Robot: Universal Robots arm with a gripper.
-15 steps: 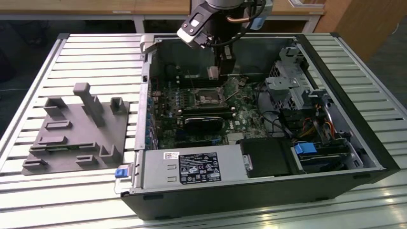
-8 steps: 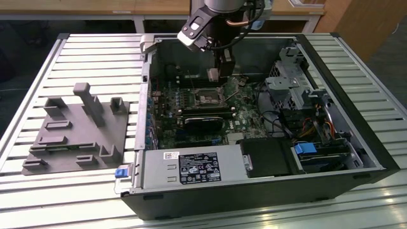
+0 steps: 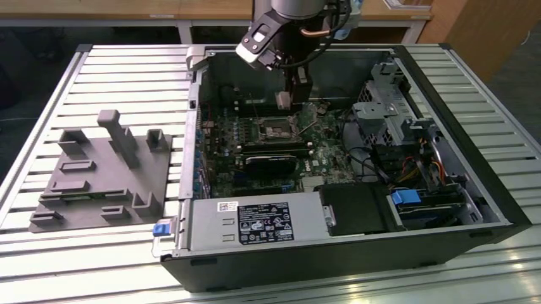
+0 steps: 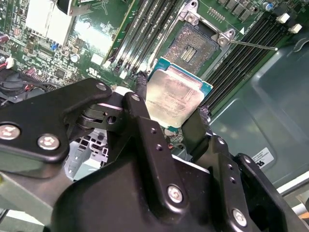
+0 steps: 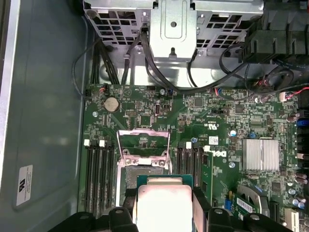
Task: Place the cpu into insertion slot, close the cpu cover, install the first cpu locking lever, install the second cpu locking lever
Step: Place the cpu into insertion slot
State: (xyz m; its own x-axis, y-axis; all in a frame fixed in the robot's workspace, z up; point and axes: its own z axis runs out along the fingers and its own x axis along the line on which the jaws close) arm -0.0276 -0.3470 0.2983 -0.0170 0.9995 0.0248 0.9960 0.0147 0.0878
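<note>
Gripper [image 4: 171, 104]: the fingers are closed part-way onto two opposite edges of the cpu [image 4: 179, 92] and carry it.
Cpu: in the upper middle of the exterior view, held above the board near the socket, not seated.
Insertion slot [image 3: 275, 128]: at the centre of the exterior view, with bare contacts exposed.
Cpu cover [image 5: 143, 140]: swung up and open at the slot's edge.
Computer case [image 3: 338, 253]: open, lying on the slatted table [image 3: 85, 63].
Grey fixture [image 3: 101, 171]: at the exterior view's left.
</note>
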